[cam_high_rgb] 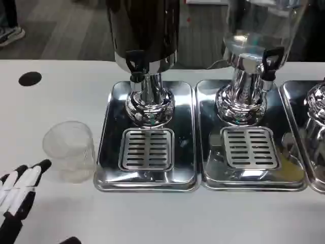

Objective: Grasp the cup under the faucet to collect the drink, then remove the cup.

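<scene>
- A clear plastic cup [69, 150] is standing upright on the white table [61, 96], just left of the left drip tray [104, 152] and not under any tap.
- The left hand [18, 195] is showing at the lower-left edge, its fingers [30, 178] lying straight and close together, pointing toward the cup; the fingertips are sitting near the cup's rim but apart from it, holding nothing.
- The dark drink dispenser [144, 30] is standing at the back of that tray, with its black tap [135, 63] hanging over the chrome pedestal, behind the slotted grate [146, 149].
- A second, clear dispenser [254, 35] is sitting on the neighbouring tray [208, 152] to the right.
- By my judgement the task is sitting at its first step: the reach for the cup, with no grasp made.
- The next move is calling for the fingers to spread around the cup's wall and close gently, since thin plastic is likely to buckle, then for a carry rightward onto the grate beneath the black tap.
</scene>
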You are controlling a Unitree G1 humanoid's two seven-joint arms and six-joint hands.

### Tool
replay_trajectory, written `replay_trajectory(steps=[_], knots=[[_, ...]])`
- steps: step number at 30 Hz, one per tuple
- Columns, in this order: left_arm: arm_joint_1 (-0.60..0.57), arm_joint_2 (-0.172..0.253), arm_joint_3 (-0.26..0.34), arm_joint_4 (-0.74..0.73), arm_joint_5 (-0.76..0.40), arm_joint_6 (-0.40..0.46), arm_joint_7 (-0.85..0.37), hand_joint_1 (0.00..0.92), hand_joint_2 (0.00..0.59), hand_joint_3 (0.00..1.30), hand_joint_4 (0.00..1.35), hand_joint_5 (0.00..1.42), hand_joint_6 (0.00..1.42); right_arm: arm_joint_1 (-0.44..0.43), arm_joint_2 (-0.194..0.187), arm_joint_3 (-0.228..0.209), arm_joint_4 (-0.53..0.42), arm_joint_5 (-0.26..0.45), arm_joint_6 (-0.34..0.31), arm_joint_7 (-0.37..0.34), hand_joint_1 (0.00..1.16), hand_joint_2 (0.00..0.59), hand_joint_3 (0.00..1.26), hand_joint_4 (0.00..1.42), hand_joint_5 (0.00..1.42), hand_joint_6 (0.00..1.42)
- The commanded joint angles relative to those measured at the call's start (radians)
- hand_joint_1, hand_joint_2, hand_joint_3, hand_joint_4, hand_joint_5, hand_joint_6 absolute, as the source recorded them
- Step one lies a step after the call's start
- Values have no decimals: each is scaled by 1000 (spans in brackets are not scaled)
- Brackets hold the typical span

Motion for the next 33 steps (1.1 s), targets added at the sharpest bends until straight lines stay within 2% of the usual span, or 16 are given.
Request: replay_trajectory(steps=[1,33], knots=[[17,1,5,-7,-15,-10,-4,0,58,0,0,0,0,3,3,-11,-10,8,-8,-17,581,586,430,313,261,158],[54,-16,39,16,-37,-39,8,0,56,0,0,0,0,-21,1,-5,3,12,-2,-8,595,586,430,313,261,158]])
